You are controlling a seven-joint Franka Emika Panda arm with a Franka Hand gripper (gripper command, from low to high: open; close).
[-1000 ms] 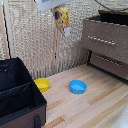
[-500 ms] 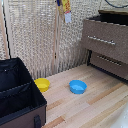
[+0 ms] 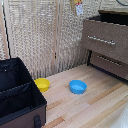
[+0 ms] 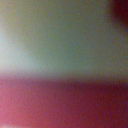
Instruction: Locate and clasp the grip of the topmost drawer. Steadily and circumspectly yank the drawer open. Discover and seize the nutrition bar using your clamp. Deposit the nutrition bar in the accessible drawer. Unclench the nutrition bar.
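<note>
One nutrition bar [image 3: 78, 7] hangs at the exterior view's upper edge, just beside the open topmost drawer [image 3: 106, 33] and above its level. The tool is out of frame, so its grip cannot be told, and the wrist view is a blur. I judge the carry should continue over the drawer's opening, then lower well inside before letting go.

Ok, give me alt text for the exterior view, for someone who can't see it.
A nutrition bar hangs near the top edge, above a wooden table top with a yellow bowl and a blue bowl. A dark cabinet's topmost drawer stands pulled open on the exterior view's right.
</note>
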